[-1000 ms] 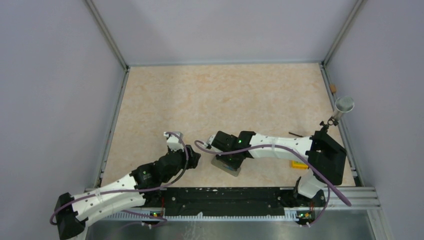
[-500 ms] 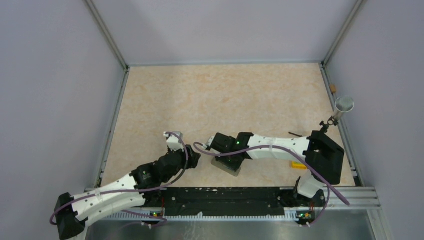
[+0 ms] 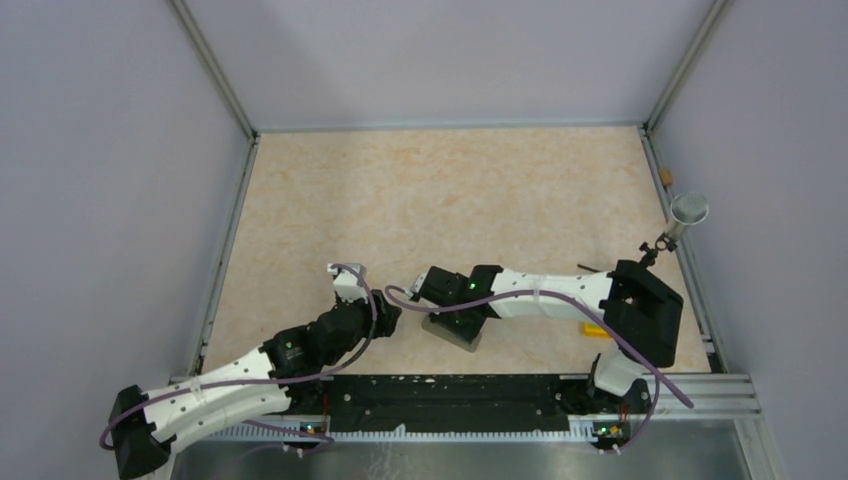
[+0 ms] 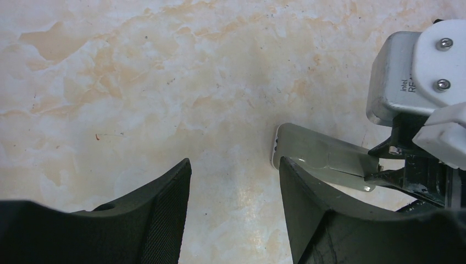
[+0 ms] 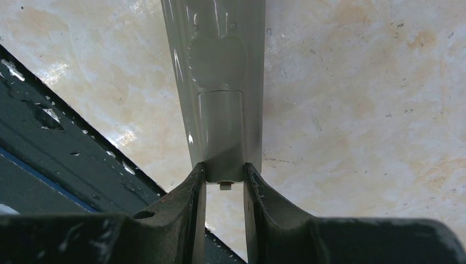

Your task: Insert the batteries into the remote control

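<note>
I've got the right claw (image 5: 224, 184) clenched on the remote (image 5: 220, 82), pinching its battery door from both sides, grey back up, battery door (image 5: 221, 132) shut as far as I can see. The remote sits low at the near middle of the table (image 3: 450, 200), just ahead of the base rail (image 3: 450, 395); I can't tell if it rests on the top or hangs just off it. Meanwhile the left claw (image 4: 233, 181) is released, jaws wide, nothing in them, aimed down at bare table just beside the remote's free end, not touching. No batteries in any view; the yellow stick (image 3: 598, 330) by the right base isn't one. My read is that the step in hand is getting the door off. The right fingers sit across the door's own end, so squeezing there may bind it. I'd take the free end with the left first, then regrip the right off the door, remote level and back up. Pose: right arm stretched low leftward across the table, wrist tipped down; left arm bent, reaching forward-right toward centre.
</note>
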Tool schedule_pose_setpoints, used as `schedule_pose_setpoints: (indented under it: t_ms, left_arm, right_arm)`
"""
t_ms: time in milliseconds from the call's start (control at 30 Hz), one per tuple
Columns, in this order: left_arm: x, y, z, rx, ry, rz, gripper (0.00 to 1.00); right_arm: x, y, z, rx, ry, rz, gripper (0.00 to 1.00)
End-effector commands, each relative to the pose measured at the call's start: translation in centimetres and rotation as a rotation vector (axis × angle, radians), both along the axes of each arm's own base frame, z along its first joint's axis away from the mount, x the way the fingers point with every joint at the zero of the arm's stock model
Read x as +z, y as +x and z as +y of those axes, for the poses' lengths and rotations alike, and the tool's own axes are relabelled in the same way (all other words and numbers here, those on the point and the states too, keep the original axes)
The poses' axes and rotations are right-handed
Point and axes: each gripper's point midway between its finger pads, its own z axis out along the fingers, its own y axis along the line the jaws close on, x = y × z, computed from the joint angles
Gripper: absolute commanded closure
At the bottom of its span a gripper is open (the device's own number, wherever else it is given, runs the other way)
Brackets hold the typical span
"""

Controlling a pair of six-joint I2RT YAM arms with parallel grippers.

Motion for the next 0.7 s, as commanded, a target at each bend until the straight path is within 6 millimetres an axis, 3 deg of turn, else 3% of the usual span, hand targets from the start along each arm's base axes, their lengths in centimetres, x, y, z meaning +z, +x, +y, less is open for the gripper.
schedule_pose_setpoints:
  t_ms: [0, 333, 667]
  left_arm:
    - [0.54, 0.42, -0.01, 0.02, -0.016, -0.015, 0.39]
    - [0.51, 0.4, -0.03, 0.019, -0.016, -0.013, 0.38]
    - [0.45, 0.38, -0.06, 0.017, -0.013, -0.012, 0.38]
  right_arm:
    - [0.76, 0.68, 1.89, 0.015, 0.048, -0.035, 0.87]
    - [0.72, 0.71, 2.07, 0.013, 0.055, -0.035, 0.71]
    - [0.79, 0.6, 2.24, 0.009, 0.068, -0.028, 0.6]
